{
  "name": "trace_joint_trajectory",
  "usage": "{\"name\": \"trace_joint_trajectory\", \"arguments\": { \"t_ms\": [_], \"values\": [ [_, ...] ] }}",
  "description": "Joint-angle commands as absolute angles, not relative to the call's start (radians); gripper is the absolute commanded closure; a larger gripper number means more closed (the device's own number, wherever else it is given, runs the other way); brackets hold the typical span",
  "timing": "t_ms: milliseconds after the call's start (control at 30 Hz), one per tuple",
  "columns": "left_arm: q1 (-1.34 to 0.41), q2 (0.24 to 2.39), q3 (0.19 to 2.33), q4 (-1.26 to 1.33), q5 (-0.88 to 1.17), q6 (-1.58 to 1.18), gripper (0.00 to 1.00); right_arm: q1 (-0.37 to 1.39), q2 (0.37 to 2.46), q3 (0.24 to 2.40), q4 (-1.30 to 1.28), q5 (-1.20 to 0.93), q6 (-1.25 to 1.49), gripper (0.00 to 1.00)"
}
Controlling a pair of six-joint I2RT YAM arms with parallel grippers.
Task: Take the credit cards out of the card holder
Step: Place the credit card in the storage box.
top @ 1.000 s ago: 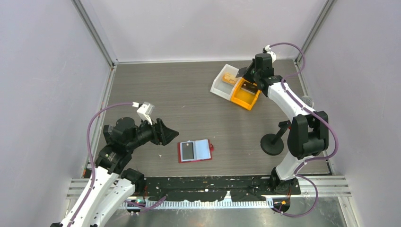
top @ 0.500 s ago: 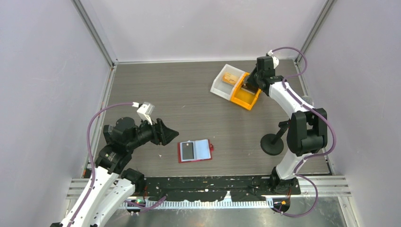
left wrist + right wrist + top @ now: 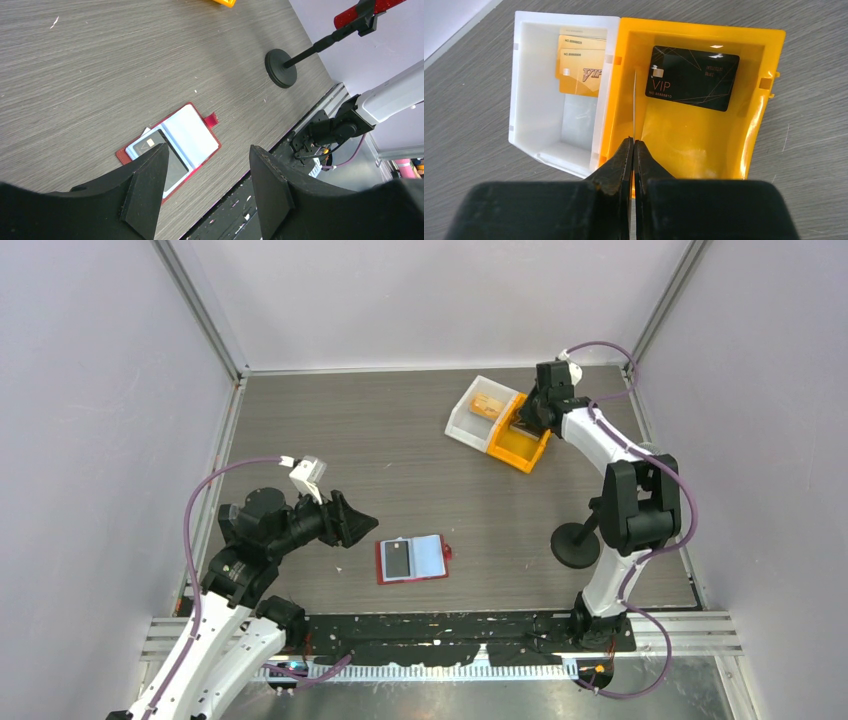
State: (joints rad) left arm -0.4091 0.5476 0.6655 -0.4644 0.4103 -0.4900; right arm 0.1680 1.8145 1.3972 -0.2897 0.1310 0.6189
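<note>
Now I'm watching the right arm (image 3: pixel 600 445) settling closer over the orange bin (image 3: pixel 704 26) than a second ago, right gripper (image 3: pixel 633 142) pinching a card (image 3: pixel 634 105) edge-on for a drop, left gripper (image 3: pixel 207 150) hanging open by the card holder (image 3: pixel 192 135), lying unfolded near-centre with one dark card (image 3: pixel 397 559) showing; binned cards (image 3: pixel 694 77) reading "VIP".

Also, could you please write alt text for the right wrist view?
The right gripper, shut on a thin card seen edge-on, holds it over an orange bin with a black VIP card lying inside. A white bin touching its left side holds tan cards, all on a grey wood-grain table.
</note>
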Motion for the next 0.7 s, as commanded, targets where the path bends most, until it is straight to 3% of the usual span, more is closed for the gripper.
{"name": "trace_joint_trajectory", "arguments": {
  "t_ms": [0, 667],
  "values": [
    [-0.403, 0.551, 0.681, -0.442, 0.406, -0.487, 0.37, 0.158, 1.834, 1.459, -0.265, 0.115, 0.59, 0.95],
    [-0.403, 0.571, 0.682, -0.414, 0.414, -0.505, 0.37, 0.113, 1.897, 1.485, -0.247, 0.04, 0.541, 0.95]
  ]
}}
